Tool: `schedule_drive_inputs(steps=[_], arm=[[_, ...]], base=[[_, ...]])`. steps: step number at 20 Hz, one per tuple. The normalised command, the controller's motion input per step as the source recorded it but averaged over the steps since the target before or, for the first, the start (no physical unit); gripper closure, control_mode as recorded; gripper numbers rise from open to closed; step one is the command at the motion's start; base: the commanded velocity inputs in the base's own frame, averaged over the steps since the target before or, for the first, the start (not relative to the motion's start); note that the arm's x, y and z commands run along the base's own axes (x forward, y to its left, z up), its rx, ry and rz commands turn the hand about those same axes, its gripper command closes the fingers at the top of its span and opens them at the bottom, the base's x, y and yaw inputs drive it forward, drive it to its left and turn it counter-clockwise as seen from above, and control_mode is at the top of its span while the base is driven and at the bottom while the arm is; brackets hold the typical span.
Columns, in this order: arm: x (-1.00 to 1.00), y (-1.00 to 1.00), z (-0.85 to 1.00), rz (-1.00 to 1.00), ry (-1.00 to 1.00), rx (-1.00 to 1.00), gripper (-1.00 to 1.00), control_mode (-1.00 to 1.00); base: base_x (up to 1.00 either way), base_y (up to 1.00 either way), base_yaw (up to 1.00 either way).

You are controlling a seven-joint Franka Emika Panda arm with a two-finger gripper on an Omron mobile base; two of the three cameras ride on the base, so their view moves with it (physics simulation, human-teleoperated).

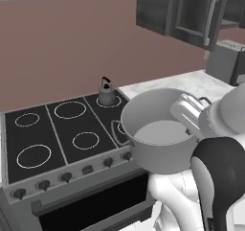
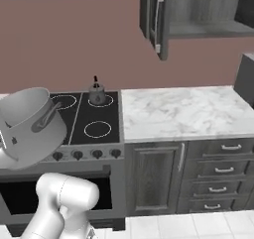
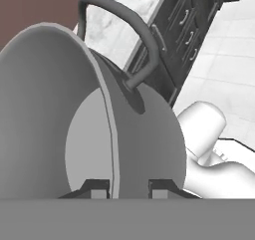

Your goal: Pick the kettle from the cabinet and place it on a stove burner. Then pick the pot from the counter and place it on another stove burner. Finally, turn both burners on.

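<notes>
The pot [image 1: 158, 129] hangs tilted in the air over the front right corner of the cooktop [image 1: 57, 134], its opening facing up and to the left. My gripper [image 3: 122, 186] is shut on the pot's rim wall, one fingertip [image 3: 97, 186] inside and the other outside, just below a loop handle [image 3: 134, 35]. In the right base view the pot [image 2: 32, 124] shows at the left, in front of the stove. The kettle [image 1: 106, 93] stands upright on the back right burner, also visible as the kettle [image 2: 96, 91] beside the counter [image 2: 183, 111]. The cabinet [image 2: 198, 10] hangs open above.
Several white burner rings mark the black cooktop [image 2: 99, 116], with a row of dark knobs [image 1: 64, 177] along the stove front. The open cabinet door [image 2: 156, 20] juts out above the counter's left end. A grey appliance [image 1: 225, 62] stands at the counter's far end.
</notes>
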Motion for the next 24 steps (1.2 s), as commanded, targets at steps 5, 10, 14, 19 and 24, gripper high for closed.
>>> schedule_drive_inputs(steps=[5,10,14,19,24], arm=[[0.00,0.00,0.00,0.00,0.00,0.00,1.00,1.00],[0.00,0.00,0.00,0.00,0.00,0.00,1.00,1.00],[0.00,0.00,0.00,0.00,0.00,0.00,1.00,1.00],[0.00,0.00,0.00,0.00,0.00,0.00,1.00,1.00],[0.00,0.00,0.00,0.00,0.00,0.00,1.00,1.00]], base=[[0.01,0.79,-0.10],[0.17,0.68,-0.06],[0.35,0.57,-0.01],[0.32,0.21,0.00],[0.20,0.03,-0.04]])
